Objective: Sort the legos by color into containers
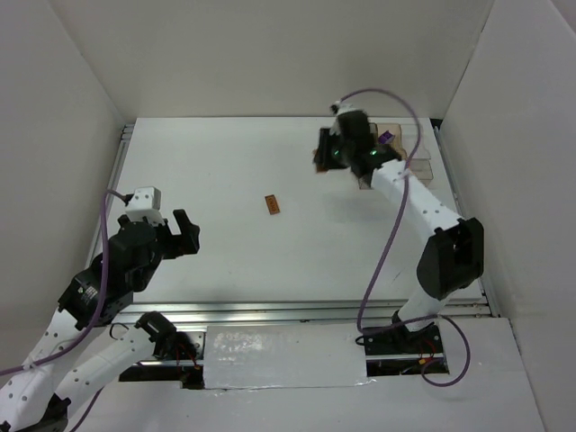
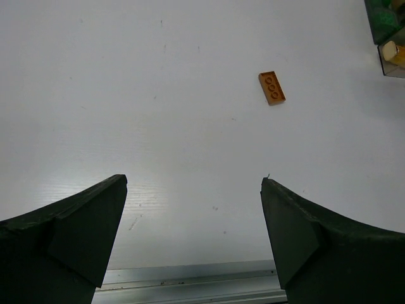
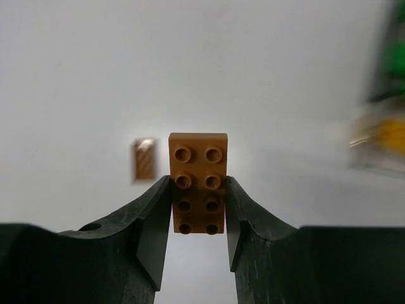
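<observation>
Between the fingers of the right claw: brown lego, two studs wide and four long, studs facing the wrist camera. Pinched by its long sides at the lower half, upper half projecting past the fingertips. Raised off the worktop.

Beyond that claw and to its left, down on the worktop: orange lego, a flat plate lying alone, blurred in the right wrist view.

Just beside the right claw, on its right: tray, clear and smoky, divided into compartments. Purple lego in a far compartment.

Ahead of the left claw, well apart and a little to the right: the orange lego again, hollow underside up.

Farther ahead and to the right of it, at the tray's corner: green legos in one compartment, yellow lego in the next.

Left claw spread wide, nothing between its fingers, well above the near edge of the worktop.
</observation>
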Controlling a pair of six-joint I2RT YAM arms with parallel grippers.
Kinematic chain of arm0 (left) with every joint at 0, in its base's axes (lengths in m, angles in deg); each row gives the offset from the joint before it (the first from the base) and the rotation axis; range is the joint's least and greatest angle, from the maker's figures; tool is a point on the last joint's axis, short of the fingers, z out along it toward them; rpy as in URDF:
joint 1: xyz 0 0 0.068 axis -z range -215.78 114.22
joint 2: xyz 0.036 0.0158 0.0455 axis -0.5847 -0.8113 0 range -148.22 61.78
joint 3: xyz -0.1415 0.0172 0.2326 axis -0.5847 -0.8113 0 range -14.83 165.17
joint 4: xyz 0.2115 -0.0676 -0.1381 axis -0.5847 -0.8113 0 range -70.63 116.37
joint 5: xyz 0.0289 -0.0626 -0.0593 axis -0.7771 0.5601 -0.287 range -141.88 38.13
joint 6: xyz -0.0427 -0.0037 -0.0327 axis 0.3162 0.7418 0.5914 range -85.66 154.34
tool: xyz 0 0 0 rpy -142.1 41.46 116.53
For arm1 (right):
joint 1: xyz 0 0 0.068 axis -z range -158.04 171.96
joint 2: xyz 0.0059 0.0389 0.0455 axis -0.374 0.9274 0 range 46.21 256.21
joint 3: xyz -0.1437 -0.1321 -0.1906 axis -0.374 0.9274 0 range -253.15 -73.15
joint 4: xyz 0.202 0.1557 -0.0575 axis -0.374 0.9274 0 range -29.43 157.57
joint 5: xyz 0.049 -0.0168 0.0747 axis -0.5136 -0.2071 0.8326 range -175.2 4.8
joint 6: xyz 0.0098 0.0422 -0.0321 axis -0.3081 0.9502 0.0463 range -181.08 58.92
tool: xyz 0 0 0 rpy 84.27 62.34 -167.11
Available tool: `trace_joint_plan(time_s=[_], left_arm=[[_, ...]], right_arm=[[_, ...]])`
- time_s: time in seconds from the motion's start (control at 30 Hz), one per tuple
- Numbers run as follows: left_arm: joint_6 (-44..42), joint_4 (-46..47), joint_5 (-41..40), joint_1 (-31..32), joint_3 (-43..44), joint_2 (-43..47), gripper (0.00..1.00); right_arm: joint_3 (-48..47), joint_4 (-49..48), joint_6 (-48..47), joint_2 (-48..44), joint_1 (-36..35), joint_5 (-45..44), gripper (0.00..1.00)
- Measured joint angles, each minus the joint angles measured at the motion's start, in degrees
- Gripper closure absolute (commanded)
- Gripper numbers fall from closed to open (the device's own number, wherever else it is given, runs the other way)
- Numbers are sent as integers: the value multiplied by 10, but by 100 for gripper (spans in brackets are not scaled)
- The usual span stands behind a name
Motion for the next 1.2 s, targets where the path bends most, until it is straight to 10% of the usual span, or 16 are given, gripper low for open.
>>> trace_joint_plan(time_s=[0.33,0.83,1.2], left_arm=[[-4,4,17,0,-4,7,1],[-17,17,54,-1,-11,-45,0],[-17,17,54,-1,-11,-47,1]], right_arm=[[-333,-29,-165,296,225,-207,99],[-320,-101,-308,379,314,-265,97],[-345,-103,-315,414,328,-235,67]])
